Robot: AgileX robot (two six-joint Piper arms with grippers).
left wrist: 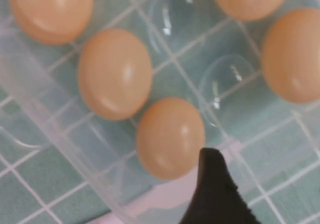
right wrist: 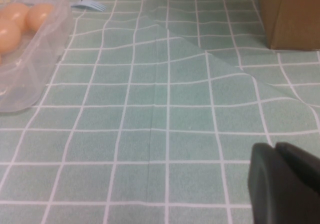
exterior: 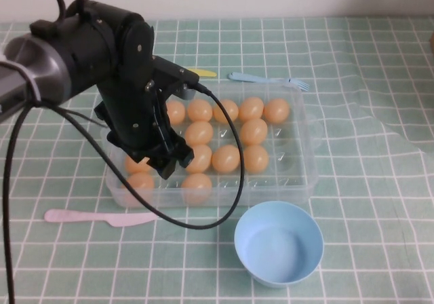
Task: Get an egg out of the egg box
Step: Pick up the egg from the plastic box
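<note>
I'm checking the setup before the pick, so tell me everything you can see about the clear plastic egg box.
The clear plastic rectangular egg box lies flat on the green checked tablecloth, beyond the round light blue bowl. It has rounded corners and rows of moulded cells. Orange-tan eggs fill many cells; those at its right end are empty except the back one. The left gripper hangs over its left part; the right gripper is off to its right.
</note>
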